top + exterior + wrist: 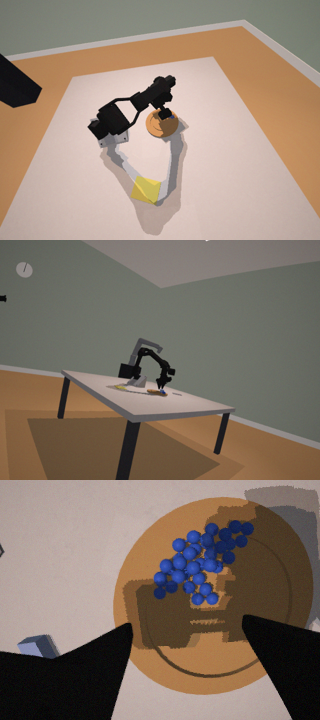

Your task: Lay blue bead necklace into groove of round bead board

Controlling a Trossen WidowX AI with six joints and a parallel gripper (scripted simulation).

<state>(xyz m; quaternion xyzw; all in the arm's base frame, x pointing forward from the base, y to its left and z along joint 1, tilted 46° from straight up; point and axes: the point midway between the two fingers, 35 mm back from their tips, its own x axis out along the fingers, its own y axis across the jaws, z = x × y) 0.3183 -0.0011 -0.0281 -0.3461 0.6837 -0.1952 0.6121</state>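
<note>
The round orange bead board [150,125] [151,390] [200,685] lies flat on the table. Its thin circular groove [210,676] shows along the lower and right parts in the wrist view. The blue bead necklace [171,117] [163,392] [193,568] lies bunched in a heap over the upper part of the board in the wrist view, covering the groove there and spreading toward the board's middle. My gripper [160,388] [188,625] is open and empty, just above the board. In the wrist view the heap is beyond the fingertips, and no bead lies between them.
A yellow square [147,190] [120,387] lies on the table [219,167] apart from the board. A blue-grey block [34,646] shows left of the board in the wrist view. The arm's grey base mount [113,141] [141,382] stands near the board.
</note>
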